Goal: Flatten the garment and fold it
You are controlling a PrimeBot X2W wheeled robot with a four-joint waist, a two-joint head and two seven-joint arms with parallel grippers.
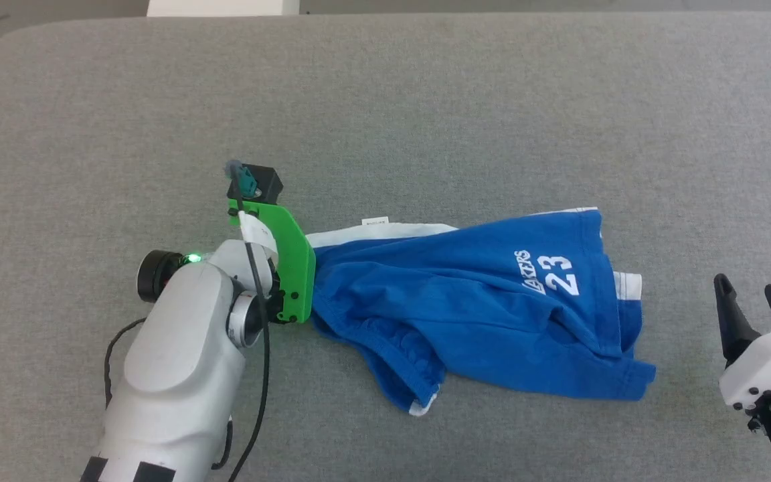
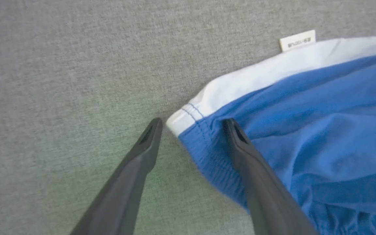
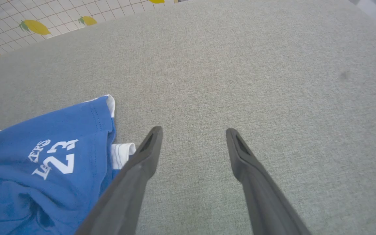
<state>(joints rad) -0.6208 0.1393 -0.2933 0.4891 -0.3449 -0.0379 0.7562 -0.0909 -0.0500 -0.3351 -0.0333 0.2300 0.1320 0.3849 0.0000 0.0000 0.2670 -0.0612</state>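
Since the left claw (image 2: 193,121) hangs spread astride a waistband corner of the shorts (image 2: 305,130), it should sink lower before pinching both layers.

Head view first: the green bracket (image 1: 295,268) sat over the fingers of the left gripper (image 2: 193,123) and over the near end of the shorts (image 1: 479,301), so we couldn't tell there whether anything was pinched. The right gripper (image 1: 745,284) was cut off by the right and bottom edges. The label (image 2: 297,40) was too small and blurry for us to read. In the right wrist view, a crease hid part of the LAKERS print (image 3: 40,156).
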